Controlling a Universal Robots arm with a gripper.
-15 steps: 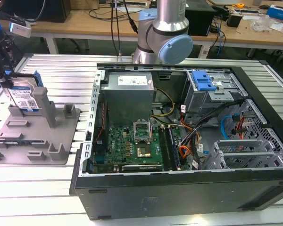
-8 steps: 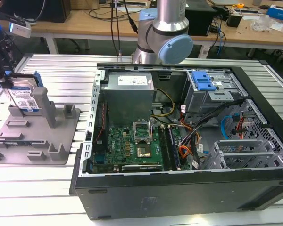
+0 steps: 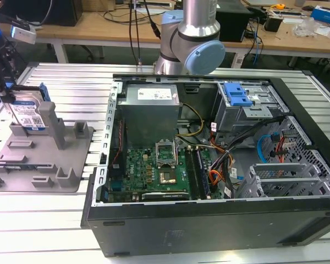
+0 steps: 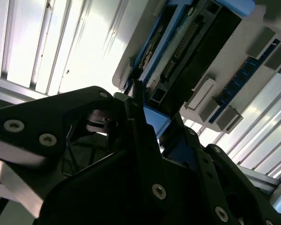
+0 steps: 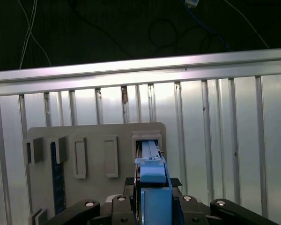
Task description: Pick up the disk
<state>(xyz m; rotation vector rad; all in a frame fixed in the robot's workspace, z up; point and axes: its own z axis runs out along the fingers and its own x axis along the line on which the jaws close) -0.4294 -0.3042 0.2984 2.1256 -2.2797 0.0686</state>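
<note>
While the disk (image 3: 29, 114) stands upright over the grey fixture (image 3: 41, 159), the pincer (image 3: 4, 91) pinches it.

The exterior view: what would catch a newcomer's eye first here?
Most striking is the open computer case, its green motherboard and cables laid bare, on the slatted metal table. At the exterior view's left, the gripper is at the disk, which stands on edge in the grey fixture.
</note>
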